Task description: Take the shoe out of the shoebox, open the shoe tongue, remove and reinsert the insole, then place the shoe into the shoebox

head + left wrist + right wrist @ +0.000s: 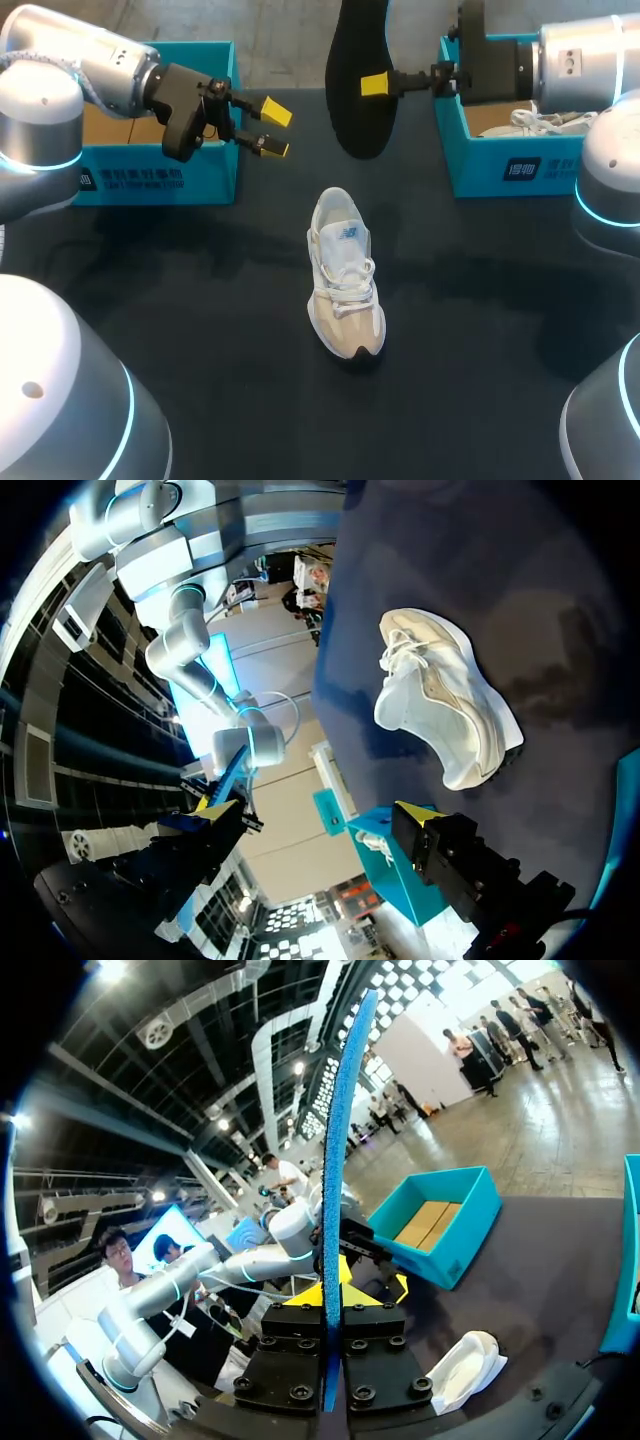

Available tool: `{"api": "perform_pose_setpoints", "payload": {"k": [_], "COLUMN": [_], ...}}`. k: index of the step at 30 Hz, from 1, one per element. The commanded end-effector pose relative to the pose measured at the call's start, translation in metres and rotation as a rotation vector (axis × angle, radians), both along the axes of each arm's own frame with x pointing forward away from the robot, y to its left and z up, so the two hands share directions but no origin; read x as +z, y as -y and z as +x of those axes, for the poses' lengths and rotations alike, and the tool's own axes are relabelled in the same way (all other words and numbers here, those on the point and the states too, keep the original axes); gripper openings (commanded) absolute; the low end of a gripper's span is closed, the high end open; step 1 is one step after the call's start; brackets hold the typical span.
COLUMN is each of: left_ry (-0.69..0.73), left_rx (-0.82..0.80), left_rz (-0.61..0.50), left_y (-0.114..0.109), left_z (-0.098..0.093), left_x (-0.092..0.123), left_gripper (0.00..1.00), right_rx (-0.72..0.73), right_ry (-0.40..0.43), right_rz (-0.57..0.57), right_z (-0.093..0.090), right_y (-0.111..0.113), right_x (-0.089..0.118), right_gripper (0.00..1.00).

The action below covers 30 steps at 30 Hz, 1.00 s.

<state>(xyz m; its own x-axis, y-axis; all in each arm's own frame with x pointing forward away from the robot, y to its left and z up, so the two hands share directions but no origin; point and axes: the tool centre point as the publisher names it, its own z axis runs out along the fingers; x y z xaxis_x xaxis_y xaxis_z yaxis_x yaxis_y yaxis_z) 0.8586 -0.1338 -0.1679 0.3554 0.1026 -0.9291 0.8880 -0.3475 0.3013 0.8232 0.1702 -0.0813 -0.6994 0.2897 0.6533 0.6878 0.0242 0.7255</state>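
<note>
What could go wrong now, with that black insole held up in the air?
1. The right gripper pinches the insole at one edge only, so it might slip or swing.
2. The shoe lies loose on the table, and the left gripper is open and off to the side. Pushing the insole in could shove the shoe away.
3. The laces lie over the tongue near the opening and may snag it.

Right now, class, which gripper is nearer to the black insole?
Right. The right gripper is shut on the insole, holding it off the table. The left gripper is open and apart from it, over by the left-hand shoebox.
</note>
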Motion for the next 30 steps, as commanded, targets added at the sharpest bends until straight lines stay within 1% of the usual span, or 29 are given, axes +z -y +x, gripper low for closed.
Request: {"api": "perform_pose_setpoints", "payload": {"k": [1,15,18,21,25,27,30], "left_ry": [0.002,0.002,-0.021,-0.035,-0.038,-0.038,-0.038], "left_rx": [0.000,0.000,-0.025,-0.052,-0.069,-0.081,-0.105], "left_rz": [0.002,0.002,0.029,0.054,0.076,0.093,0.106], "left_y": [-0.001,-0.001,0.001,0.000,-0.004,-0.007,-0.012], "left_z": [-0.001,-0.001,0.005,0.010,0.017,0.018,0.017], "left_x": [0.000,0.000,-0.004,-0.006,-0.009,-0.010,-0.013], "left_gripper": [1.00,1.00,1.00,1.00,1.00,1.00,1.00], "right_rx": [-0.001,-0.001,-0.001,-0.007,-0.005,0.005,0.035], "right_ry": [0.001,0.001,0.001,0.017,0.061,0.068,0.106], "right_rz": [0.001,0.001,0.001,-0.004,-0.016,-0.032,-0.069], "right_z": [0.001,0.001,0.001,0.007,0.014,0.018,0.025], "right_y": [-0.002,-0.002,-0.002,-0.002,-0.004,-0.006,-0.008], "right_x": [-0.001,-0.001,-0.001,-0.002,-0.009,-0.013,-0.018], "right_gripper": [0.00,0.00,0.00,0.00,0.00,0.00,0.00]}}
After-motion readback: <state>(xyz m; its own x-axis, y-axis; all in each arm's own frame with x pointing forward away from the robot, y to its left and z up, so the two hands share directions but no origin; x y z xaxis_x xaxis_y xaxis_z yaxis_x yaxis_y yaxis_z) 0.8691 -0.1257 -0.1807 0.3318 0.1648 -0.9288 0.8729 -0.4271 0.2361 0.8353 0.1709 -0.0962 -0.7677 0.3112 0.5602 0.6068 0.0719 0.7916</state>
